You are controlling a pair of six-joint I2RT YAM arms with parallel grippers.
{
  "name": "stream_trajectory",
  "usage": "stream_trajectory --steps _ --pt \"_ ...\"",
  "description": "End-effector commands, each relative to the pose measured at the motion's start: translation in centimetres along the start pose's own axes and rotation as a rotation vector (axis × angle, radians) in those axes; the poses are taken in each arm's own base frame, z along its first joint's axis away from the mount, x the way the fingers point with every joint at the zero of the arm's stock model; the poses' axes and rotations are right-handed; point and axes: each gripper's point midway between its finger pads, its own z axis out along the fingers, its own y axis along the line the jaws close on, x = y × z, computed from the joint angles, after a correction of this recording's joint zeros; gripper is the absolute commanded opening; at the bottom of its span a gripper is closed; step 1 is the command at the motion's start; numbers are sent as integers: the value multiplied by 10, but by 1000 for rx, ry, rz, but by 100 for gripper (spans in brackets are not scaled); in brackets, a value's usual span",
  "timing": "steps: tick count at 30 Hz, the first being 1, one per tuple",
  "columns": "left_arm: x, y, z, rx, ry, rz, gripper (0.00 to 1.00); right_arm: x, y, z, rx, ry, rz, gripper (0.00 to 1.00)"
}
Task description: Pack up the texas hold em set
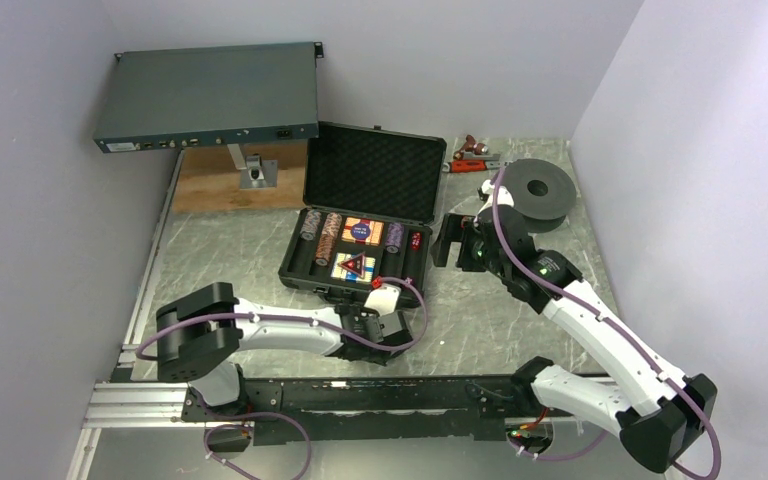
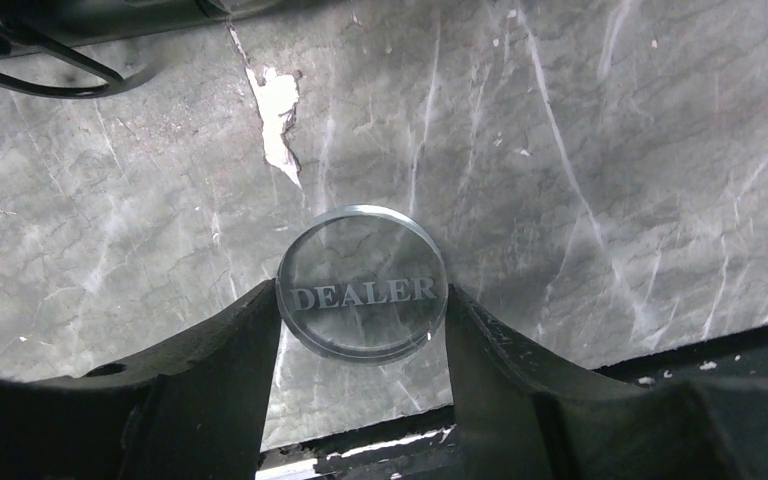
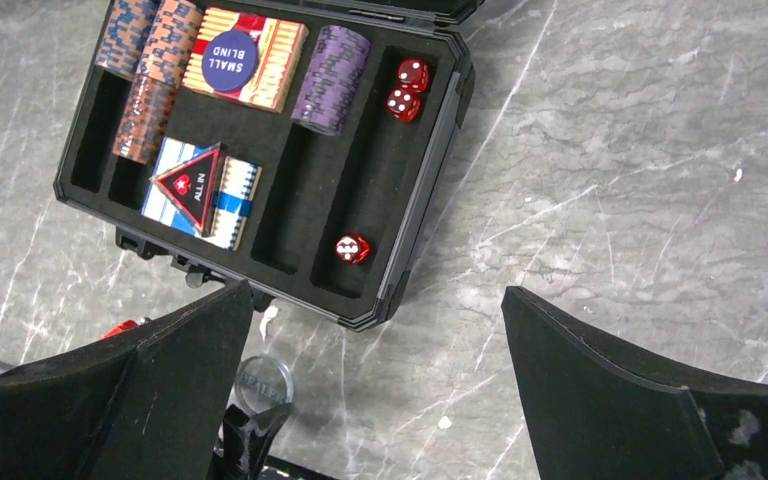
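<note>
left gripper sits low over the table, jaws part-way in, one dark finger on each side of a clear round dealer button. pads meet or nearly meet its rim; whether it is truly gripped cannot be told. the button lies just off the near edge of the open black case, whose lid stands up behind. chips, decks and dice sit in its slots. right gripper hangs spread wide by the case's right side, holding nothing. the left arm is nearer, so it likely lifts the button, then hands it to the right gripper.
</note>
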Motion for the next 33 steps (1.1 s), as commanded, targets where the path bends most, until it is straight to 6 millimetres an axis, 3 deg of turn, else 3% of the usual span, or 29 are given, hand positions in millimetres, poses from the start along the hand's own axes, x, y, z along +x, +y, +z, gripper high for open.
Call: stream_trajectory --steps 1,3,4,16,23,33 --pt "2 -6 -10 79 -17 49 15 -2 6 -7 -47 -11 -16 100" --pt "-3 -8 -14 103 -40 56 1 0 5 -7 -52 -6 -16 100" --pt "-5 -7 -15 103 -50 56 0 2 5 -7 -53 -1 -15 100" --pt "-21 -5 -32 176 -149 61 0 38 7 -3 -117 98 -4 100" --pt "-39 -3 -47 203 -246 80 0 73 57 -6 -424 255 72 98" --pt "-70 -11 -73 269 -382 128 0 107 91 -10 -635 441 132 89"
